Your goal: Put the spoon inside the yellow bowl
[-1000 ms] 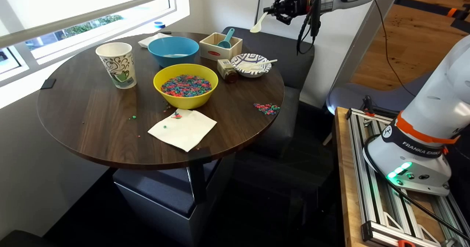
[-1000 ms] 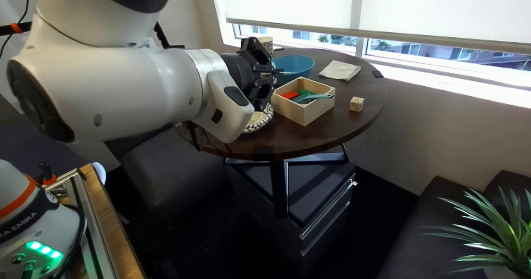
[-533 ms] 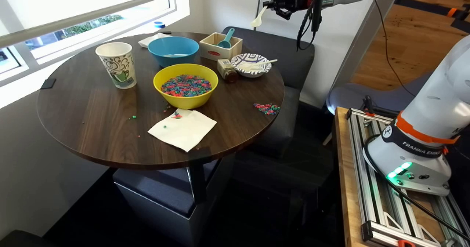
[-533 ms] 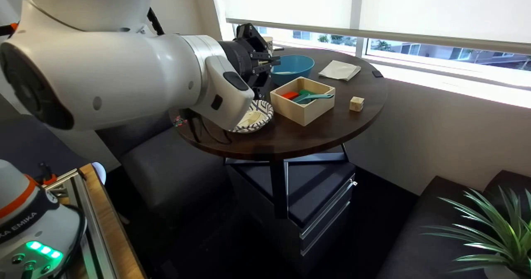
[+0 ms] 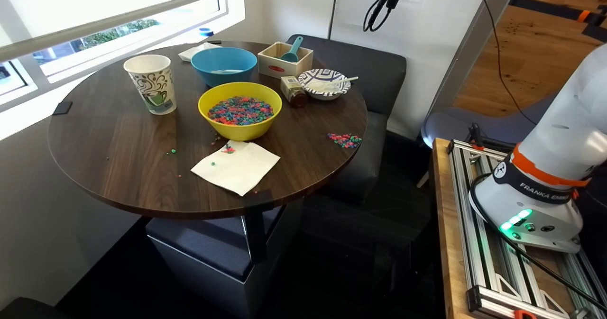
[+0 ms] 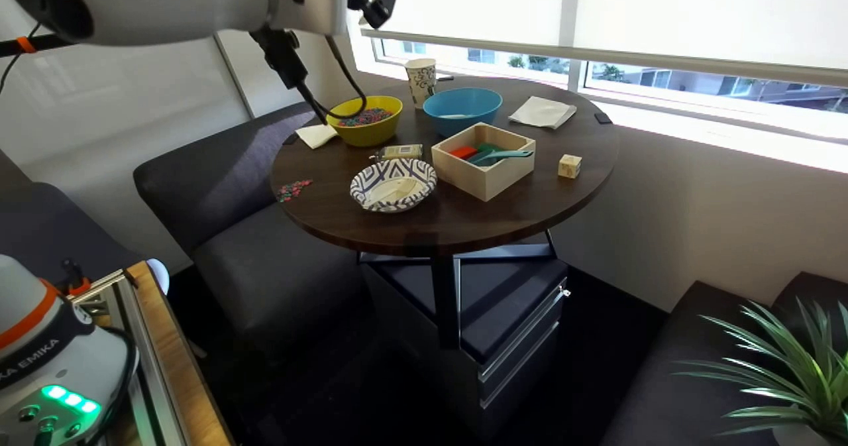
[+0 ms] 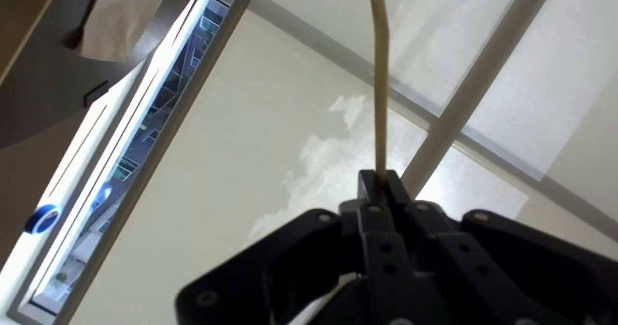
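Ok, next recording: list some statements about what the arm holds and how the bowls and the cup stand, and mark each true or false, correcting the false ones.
1. The end effector grips the spoon by its handle. True.
2. The yellow bowl holds multicoloured bits. True.
3. The spoon rests in the yellow bowl. False: the end effector holds it up in the air.
4. The paper cup and the blue bowl stand upright. True.
5. The blue bowl is nested in the yellow bowl. False: they stand apart.
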`<state>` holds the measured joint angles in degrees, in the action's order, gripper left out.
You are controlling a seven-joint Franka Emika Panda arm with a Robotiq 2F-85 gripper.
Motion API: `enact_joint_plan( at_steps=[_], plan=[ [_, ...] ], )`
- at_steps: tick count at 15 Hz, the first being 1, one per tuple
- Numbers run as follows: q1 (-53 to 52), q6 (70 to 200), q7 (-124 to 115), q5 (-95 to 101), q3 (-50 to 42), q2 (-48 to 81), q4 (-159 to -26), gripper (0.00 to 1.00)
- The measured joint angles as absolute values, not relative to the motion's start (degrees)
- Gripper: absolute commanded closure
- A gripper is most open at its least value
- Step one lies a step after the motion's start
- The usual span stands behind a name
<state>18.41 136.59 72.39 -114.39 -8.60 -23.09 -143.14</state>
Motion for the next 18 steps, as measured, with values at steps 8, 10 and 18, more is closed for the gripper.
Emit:
enact_joint_plan(
  at_steps=[8, 10, 18],
  plan=[
    [16.51, 141.43, 79.17, -117.67, -1.89, -27.05, -144.00, 0.99],
    [16.50, 142.93, 80.39, -118.35, -1.04, -27.02, -143.72, 0.99],
    [15.66, 153.88, 93.29, -122.38, 11.74, -26.19, -142.37, 0.99]
  ],
)
